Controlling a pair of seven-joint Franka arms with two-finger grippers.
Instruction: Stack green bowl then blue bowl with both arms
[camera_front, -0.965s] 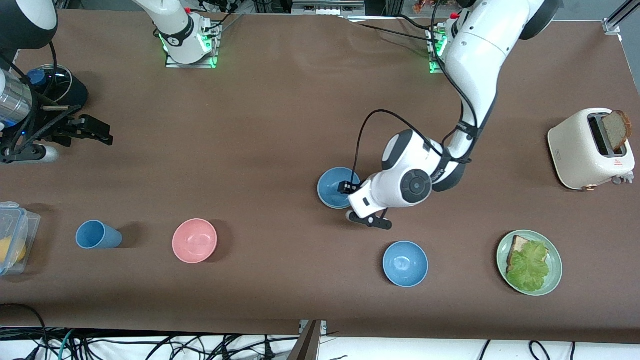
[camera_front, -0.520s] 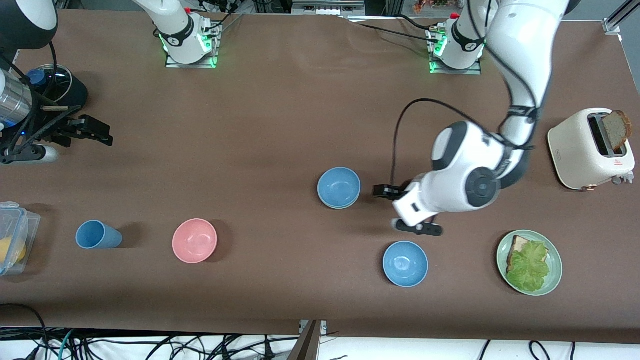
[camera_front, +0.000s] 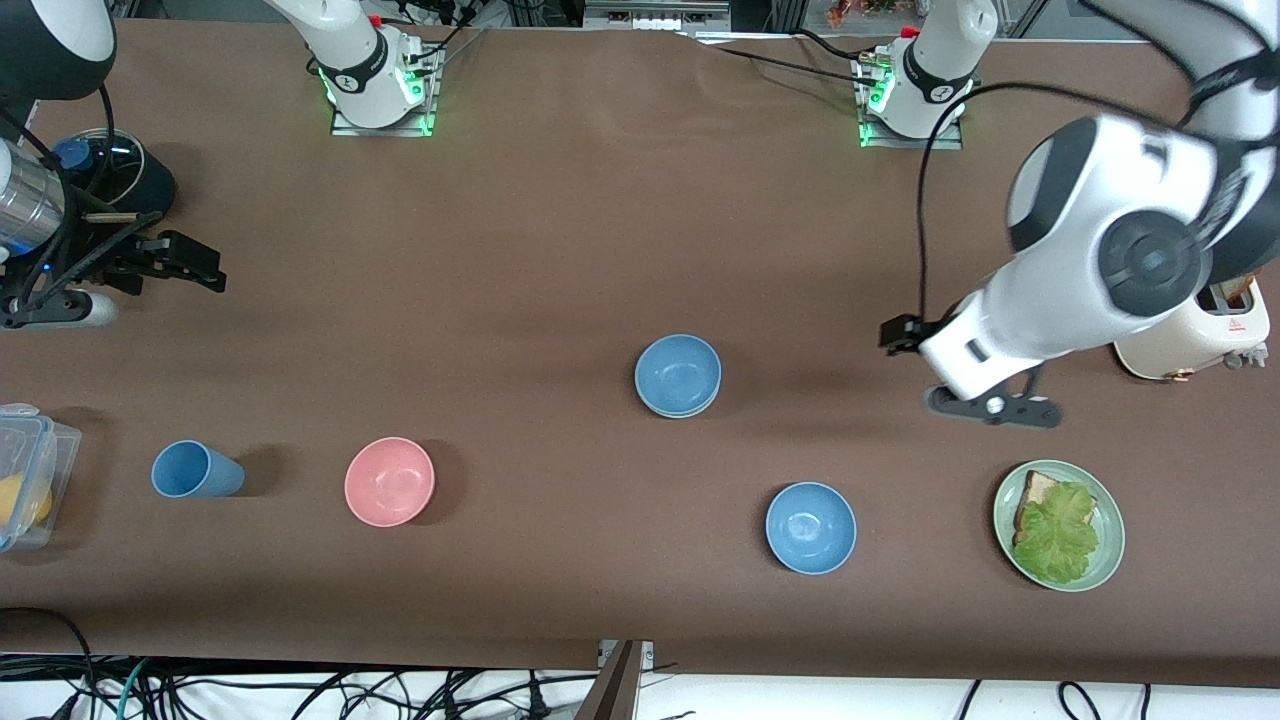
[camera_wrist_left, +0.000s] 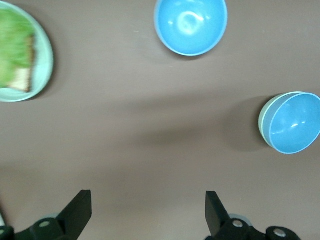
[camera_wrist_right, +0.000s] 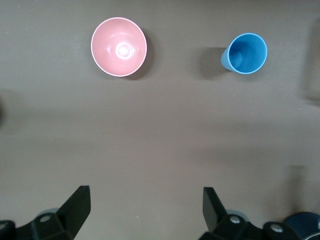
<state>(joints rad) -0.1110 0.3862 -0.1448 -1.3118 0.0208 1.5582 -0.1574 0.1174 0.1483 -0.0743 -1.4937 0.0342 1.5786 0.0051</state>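
Observation:
The greyish blue bowl (camera_front: 678, 372) sits nested in the green bowl, whose pale rim (camera_front: 684, 413) shows under it, mid-table. The stack also shows in the left wrist view, the blue bowl (camera_wrist_left: 295, 123) inside the green rim (camera_wrist_left: 262, 120). My left gripper (camera_front: 898, 335) is open and empty, up over bare table between the stack and the toaster; its fingertips frame bare table in its wrist view (camera_wrist_left: 148, 215). My right gripper (camera_front: 188, 263) waits open and empty, raised at the right arm's end of the table (camera_wrist_right: 145, 212).
A brighter blue bowl (camera_front: 811, 527) (camera_wrist_left: 190, 25) and a green plate (camera_front: 1112, 555) (camera_wrist_left: 47, 55) with sandwich and lettuce lie nearer the camera. A toaster (camera_front: 1185, 340) is partly hidden by the left arm. A pink bowl (camera_front: 389, 481) (camera_wrist_right: 118, 46), blue cup (camera_front: 195, 470) (camera_wrist_right: 245, 52) and plastic container (camera_front: 25, 470) lie toward the right arm's end.
My left gripper has drawn away from the stacked bowls and risen toward the toaster, leaving the blue bowl in the green one. The right arm has not moved.

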